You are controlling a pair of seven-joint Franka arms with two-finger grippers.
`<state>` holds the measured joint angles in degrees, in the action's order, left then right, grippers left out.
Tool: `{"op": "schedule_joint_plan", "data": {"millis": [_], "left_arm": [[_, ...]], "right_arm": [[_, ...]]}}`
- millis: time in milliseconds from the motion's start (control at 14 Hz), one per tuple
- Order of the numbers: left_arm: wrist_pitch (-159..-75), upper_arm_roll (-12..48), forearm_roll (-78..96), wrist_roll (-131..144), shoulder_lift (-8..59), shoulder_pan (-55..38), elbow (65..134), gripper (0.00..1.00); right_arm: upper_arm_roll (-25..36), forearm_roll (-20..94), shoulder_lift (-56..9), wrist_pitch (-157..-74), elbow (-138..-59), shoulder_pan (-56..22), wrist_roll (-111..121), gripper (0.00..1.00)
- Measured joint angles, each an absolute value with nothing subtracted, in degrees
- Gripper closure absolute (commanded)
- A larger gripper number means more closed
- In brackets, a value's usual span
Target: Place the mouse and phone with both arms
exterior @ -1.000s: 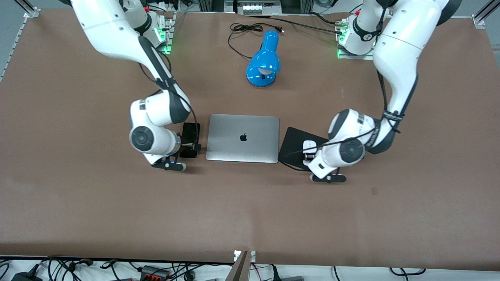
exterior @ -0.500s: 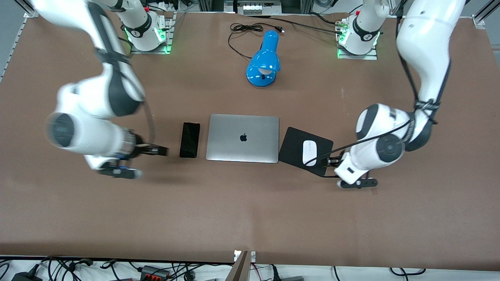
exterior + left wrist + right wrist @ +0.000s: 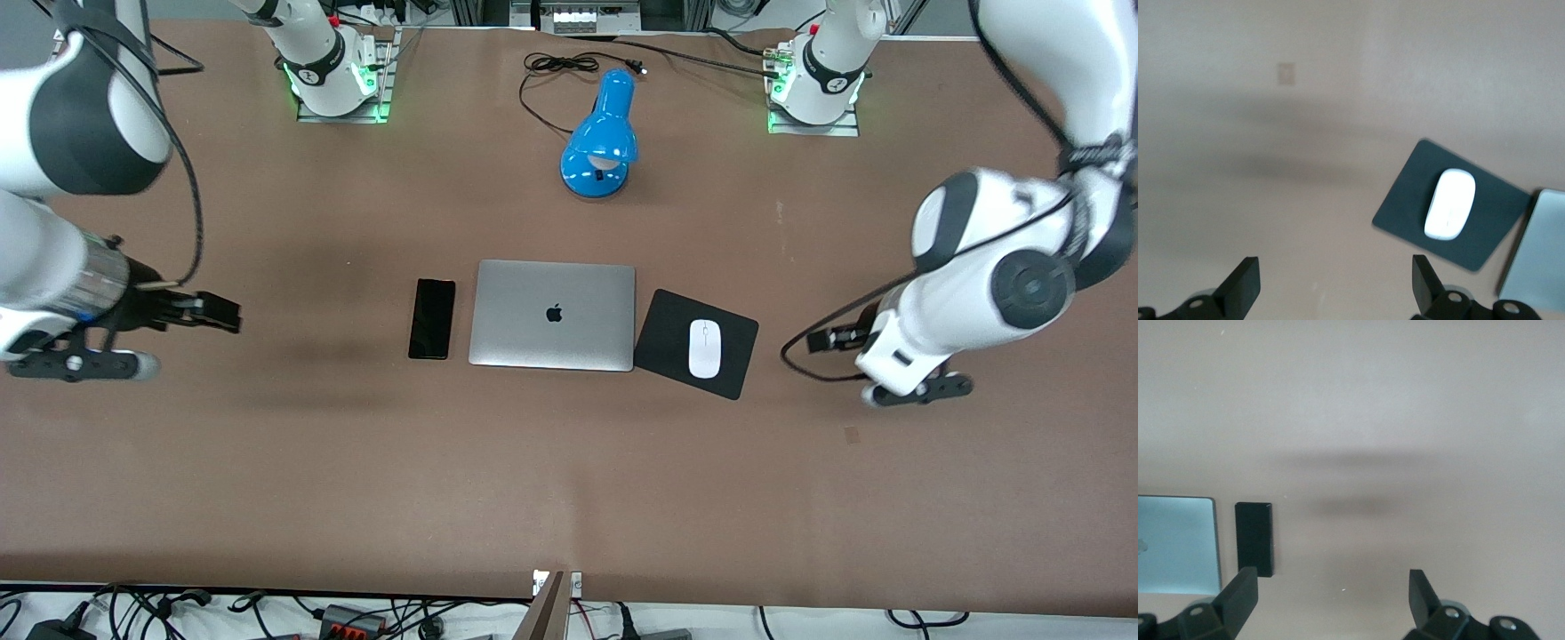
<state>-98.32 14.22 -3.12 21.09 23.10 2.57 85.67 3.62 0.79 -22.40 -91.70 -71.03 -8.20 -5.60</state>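
Since the earlier frames both arms had pulled away from the centre: right gripper (image 3: 213,313) had left the phone (image 3: 432,318) and swung out toward the right arm's end of the table (image 3: 569,480), left gripper (image 3: 831,339) had backed off the mouse (image 3: 704,348) toward the left arm's end. Both hung over bare tabletop w/ fingers spread wide, nothing in either.

Phone lay flat just beside the closed silver laptop (image 3: 552,314), on the side toward the right arm's end, a narrow gap between. Mouse sat on the black mouse pad (image 3: 662,333), roughly mid-pad; pad's corner sat right at the laptop's edge, touching or not, couldn't tell. Blue desk lamp (image 3: 602,135) w/ black cord stood farther from the front cam than the laptop.

Left wrist view showed mouse (image 3: 1449,213) on pad (image 3: 1405,207), clear of the fingers (image 3: 1243,285). Right wrist view showed phone (image 3: 1254,539) next to laptop (image 3: 1177,543).
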Motion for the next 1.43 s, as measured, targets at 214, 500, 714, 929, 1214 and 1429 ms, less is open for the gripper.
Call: {"op": "schedule_joint_plan", "data": {"millis": [214,500,714,929,1214,1429], "left_arm": [[-84.3,14.0,-3.1,21.2,20.6,4.8,78.3,0.0],[-77.0,13.8,-3.1,21.1,19.3,8.4,73.4,0.0],[-77.8,14.6,-3.1,21.1,18.6,8.2,74.0,0.0],[-81.7,15.1,-1.7,21.1,15.1,7.9,79.2,0.0],[-88.7,15.1,-0.4,21.1,8.7,8.3,88.6,0.0],[-89.9,14.6,-0.4,18.9,6.7,10.3,90.4,0.0]], "right_arm": [[3.7,0.8,-20.4,-91.7,-70.5,-4.4,-4.3,0.0],[1.1,0.8,-18.0,-91.7,-70.5,1.4,-1.4,0.0],[0.6,0.7,-17.0,-91.5,-70.6,1.5,-1.4,0.0],[0.6,-0.3,-15.3,-91.6,-72.6,1.5,-1.2,0.0],[0.5,-1.1,-8.8,-95.1,-83.0,1.5,0.3,0.0],[0.5,-1.1,-4.4,-95.9,-89.7,1.5,1.0,0.0]]}}
